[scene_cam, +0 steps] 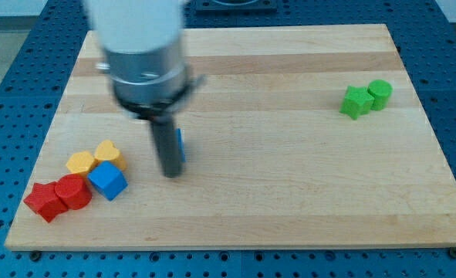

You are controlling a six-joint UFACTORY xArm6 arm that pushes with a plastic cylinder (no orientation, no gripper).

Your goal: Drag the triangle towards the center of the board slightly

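Pale wooden board surface (289,177), made of lengthwise glued strips, resting on a blue perforated table (4,139) seen along every edge. No hand on this arm, only a straight dark rod (167,147) under a blurred grey and white cylinder housing (143,54) filling the view's upper left. Rod's lower end, my tip (171,174), down on the surface left of the middle.

Directly behind the rod and touching its right side, a thin sliver of a blue block (180,144), presumably the triangle but mostly hidden, shape impossible to confirm. Sits left of the board's centre, at about mid height.

Cluster near the view's lower left corner, just left of my tip but apart from it: yellow heart-shaped block (108,152), a second yellow block (80,162) of unclear outline beside it, blue cube (107,181) below them, red block (73,191) with a rounded, possibly many-sided top, and a red star-shaped block (44,201) nearest the corner. All five packed close, neighbours touching.

Far off at the view's upper right, well apart from everything else: green block (356,101) of irregular outline, possibly a star, touching a green cylinder-like block (380,93).

No readable writing, label or brand anywhere. Arm housing cut off by the top edge and smeared by motion blur, details lost.
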